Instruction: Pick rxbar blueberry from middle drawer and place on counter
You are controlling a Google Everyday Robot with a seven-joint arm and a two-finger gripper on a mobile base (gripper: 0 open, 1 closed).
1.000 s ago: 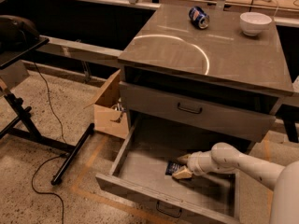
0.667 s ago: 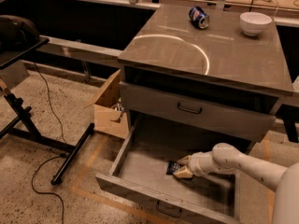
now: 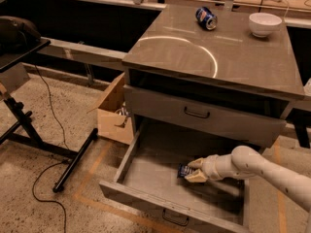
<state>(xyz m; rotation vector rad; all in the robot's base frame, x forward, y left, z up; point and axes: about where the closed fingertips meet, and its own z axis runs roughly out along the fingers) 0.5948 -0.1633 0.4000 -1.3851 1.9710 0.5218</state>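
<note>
rxbar blueberry (image 3: 183, 171) is held in the gripper just off the floor of the open middle drawer (image 3: 146, 198), right of the drawer's centre and nearer its front panel than its back. Gripper (image 3: 195, 170) is inside the drawer at the bar's right end; the claw is narrow, its two pale fingers (image 3: 196, 163) pinched on that end of the bar. The white arm (image 3: 262, 171) reaches in from the drawer's right side. Just above the drawer is a closed upper drawer (image 3: 204, 118) with a black handle. Above that is the counter (image 3: 218, 57), carrying a blue soda can (image 3: 206, 18) on its side and a white bowl (image 3: 265, 24). Left of the drawer are a cardboard box (image 3: 112, 118) and, further left, a black stand (image 3: 29, 130).
</note>
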